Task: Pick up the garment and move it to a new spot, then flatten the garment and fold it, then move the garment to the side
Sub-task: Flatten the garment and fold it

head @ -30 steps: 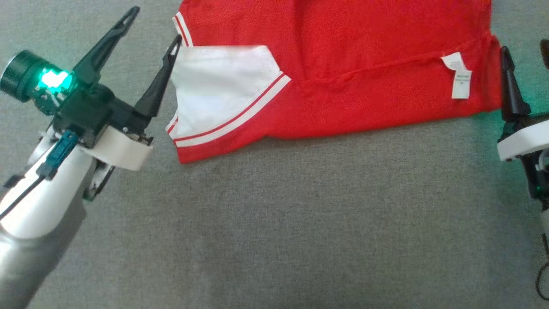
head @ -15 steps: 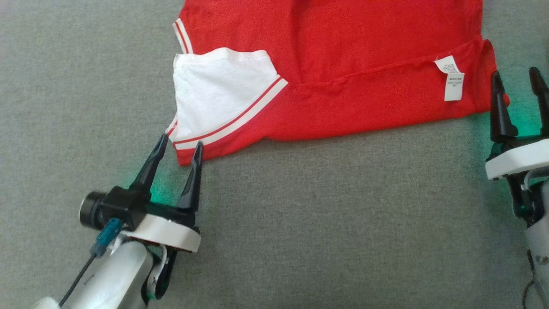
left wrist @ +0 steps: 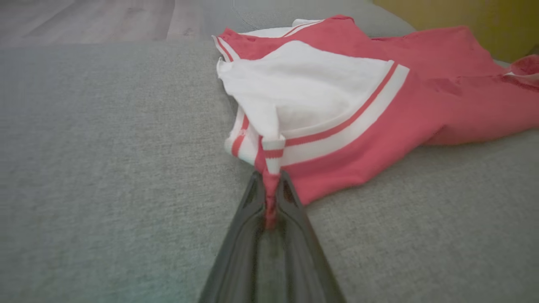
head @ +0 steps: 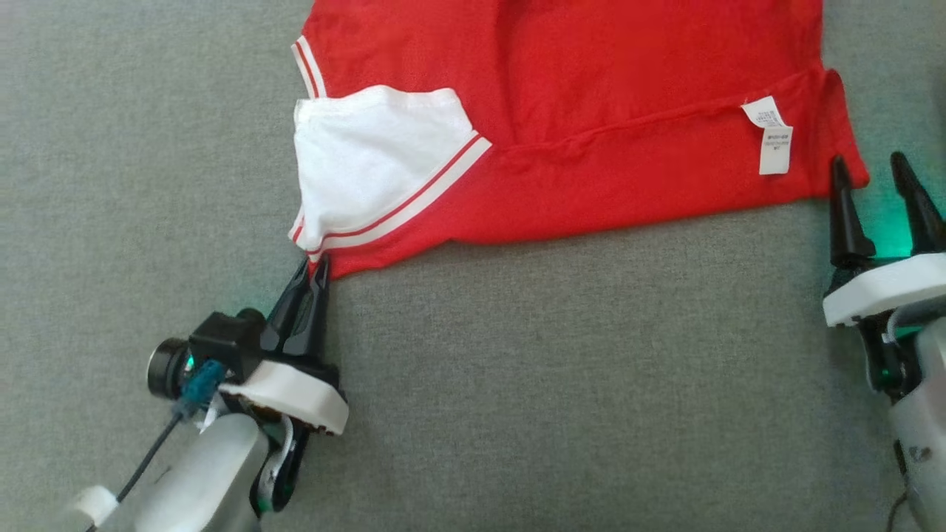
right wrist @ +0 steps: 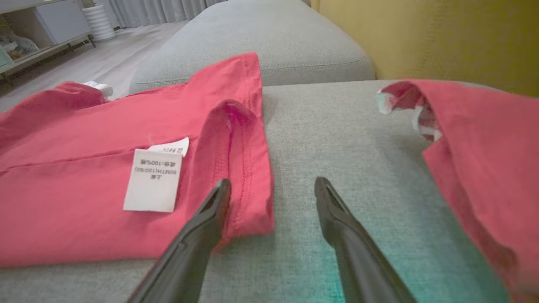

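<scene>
1. The jaws of the left gripper (head: 314, 267) are pressed together on a thin pinch of cloth at the striped corner of the red jersey garment (head: 591, 89), which is trimmed with a white panel and red-and-white bands
2. The jaws of the right gripper (head: 868, 166) are held wide at 3 o'clock in the head view; nothing is gripped, and the hemmed corner near the white rectangular care label (head: 772, 137) lies just beside one finger
3. The garment is spread over the grey woven sofa cushion (head: 517, 384) from 10 to 2 o'clock, with its pinched corner drawn down towards 7 o'clock
4. The step in hand is judged to be the taking of both near corners, ready for a fold or a lift
5. Very little cloth is held on the left, so it could be pulled free by a quick raise; only one layer may have been caught, and the layers beneath would be left behind
6. If the right jaws are shut where they stand, the hem could be missed or merely nudged; a one-sided lift would then drag and skew the flattened cloth
</scene>
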Controlling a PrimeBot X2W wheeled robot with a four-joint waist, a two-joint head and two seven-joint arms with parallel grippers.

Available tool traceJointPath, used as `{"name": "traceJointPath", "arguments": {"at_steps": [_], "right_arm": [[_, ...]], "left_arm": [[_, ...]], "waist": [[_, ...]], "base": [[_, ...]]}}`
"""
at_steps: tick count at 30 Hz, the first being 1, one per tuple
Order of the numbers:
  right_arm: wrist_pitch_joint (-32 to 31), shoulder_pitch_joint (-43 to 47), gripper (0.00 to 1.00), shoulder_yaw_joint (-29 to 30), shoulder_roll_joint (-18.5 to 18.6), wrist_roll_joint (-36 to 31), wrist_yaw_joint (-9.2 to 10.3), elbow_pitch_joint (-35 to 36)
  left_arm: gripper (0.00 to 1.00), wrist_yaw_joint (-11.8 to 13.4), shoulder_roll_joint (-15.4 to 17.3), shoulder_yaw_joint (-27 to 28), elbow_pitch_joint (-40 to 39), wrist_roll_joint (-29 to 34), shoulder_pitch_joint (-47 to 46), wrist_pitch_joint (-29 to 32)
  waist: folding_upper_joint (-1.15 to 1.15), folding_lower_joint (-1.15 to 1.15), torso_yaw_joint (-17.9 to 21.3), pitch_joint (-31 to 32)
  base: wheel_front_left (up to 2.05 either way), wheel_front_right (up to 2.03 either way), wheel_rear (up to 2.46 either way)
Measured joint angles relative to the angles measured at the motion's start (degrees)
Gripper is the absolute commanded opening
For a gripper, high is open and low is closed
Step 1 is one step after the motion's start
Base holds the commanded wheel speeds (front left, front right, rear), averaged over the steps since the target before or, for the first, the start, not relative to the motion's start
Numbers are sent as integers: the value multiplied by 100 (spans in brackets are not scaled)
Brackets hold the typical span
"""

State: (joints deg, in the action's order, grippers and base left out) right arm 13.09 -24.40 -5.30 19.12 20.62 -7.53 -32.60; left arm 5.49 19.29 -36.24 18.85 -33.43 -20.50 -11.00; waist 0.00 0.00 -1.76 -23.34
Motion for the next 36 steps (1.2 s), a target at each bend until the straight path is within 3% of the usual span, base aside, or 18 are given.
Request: {"name": "traceJointPath", "arguments": {"at_steps": [6,7,8,9,18,29,36], "right_arm": [[-312,-304,100,-277,-8,199,0,-477],[-368,-328,82,-357,-8,266,0,-513],[-412,-333,32,-409,-4,347,0,-516],[-412,-331,0,-455,7,419,0,-517],[-403,-63,0,-599,339,854,0,-331],[-514,1478,0,-639,877,1465,-1,771],[-690,2349,0,-361,927,1516,-1,1305]], "left_arm": [[0,9,55,-22,-68,166,-8,-121],[0,13,75,-22,-75,171,-8,-125],[0,15,94,-20,-87,172,-8,-130],[0,34,116,-16,-103,174,-8,-168],[0,56,296,23,-430,229,121,-227],[0,165,781,3,-1199,43,1251,-56],[0,345,912,-78,-1713,-80,1852,144]], "waist": [[0,0,-67,46],[0,0,-75,55],[0,0,-83,66],[0,0,-89,79],[0,0,-59,287],[0,-1,38,778],[0,-1,60,806]], "base": [[0,0,0],[0,0,0],[0,0,0],[0,0,0],[0,0,0],[0,0,0],[0,0,0]]}}
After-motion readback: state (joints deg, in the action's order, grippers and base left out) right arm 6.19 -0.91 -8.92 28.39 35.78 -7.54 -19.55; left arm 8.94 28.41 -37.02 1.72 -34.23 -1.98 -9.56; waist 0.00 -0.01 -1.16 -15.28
